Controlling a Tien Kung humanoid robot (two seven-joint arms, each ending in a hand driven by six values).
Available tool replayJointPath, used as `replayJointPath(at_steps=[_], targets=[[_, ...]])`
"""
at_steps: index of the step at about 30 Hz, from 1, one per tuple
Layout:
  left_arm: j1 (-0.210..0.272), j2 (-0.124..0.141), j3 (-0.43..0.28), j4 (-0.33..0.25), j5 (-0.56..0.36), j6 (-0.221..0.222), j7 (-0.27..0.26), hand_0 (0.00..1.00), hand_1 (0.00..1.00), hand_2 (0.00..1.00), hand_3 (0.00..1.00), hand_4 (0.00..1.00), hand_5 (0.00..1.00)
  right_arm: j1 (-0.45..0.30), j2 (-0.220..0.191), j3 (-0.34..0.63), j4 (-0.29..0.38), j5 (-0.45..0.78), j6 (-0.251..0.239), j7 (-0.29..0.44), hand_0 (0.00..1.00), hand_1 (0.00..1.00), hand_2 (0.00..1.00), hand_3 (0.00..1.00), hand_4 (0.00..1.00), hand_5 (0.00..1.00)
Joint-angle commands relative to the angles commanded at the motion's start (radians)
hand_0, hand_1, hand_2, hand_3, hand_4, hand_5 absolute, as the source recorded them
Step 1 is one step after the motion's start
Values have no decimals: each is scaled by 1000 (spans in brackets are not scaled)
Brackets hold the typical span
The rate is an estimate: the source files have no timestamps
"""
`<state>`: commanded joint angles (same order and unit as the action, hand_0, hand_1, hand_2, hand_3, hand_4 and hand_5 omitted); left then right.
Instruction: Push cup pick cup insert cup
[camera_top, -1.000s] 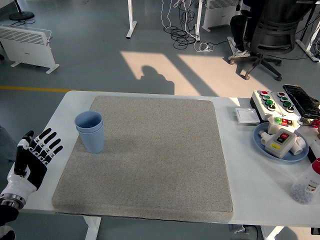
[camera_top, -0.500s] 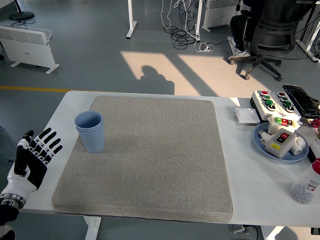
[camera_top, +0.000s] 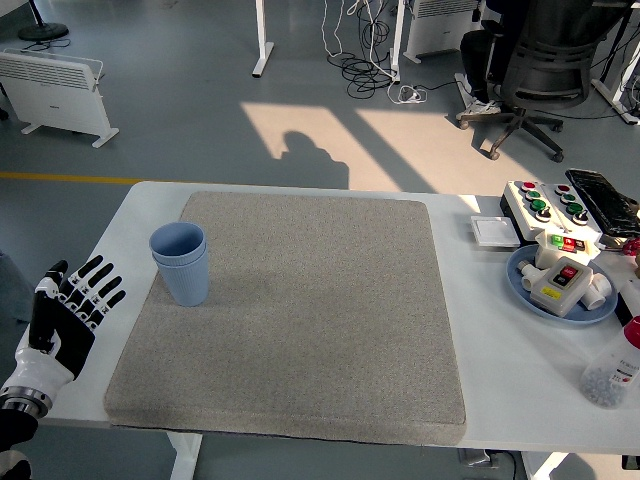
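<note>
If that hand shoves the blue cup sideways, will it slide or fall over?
The blue cup stands upright, taller than wide, on a rough grey mat, so a high push would probably tip it. It looks like two nested cups, likely light plastic. The left hand rests open beside it.

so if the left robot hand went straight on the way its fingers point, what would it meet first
Probably the blue cups on the grey mat, after crossing the mat's left edge; the left robot hand may pass just beside them, depth being unclear.
</note>
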<state>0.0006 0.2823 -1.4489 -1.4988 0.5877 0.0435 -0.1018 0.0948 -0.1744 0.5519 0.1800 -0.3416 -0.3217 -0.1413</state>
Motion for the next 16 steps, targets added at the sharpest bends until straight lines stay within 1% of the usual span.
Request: replayJointPath(at_steps=[16], targets=[[2, 2, 7, -1, 0, 1, 0, 844, 857, 879, 825, 574, 998, -6, 0, -3, 0, 1, -1, -1, 686, 606, 638, 556, 93, 400]])
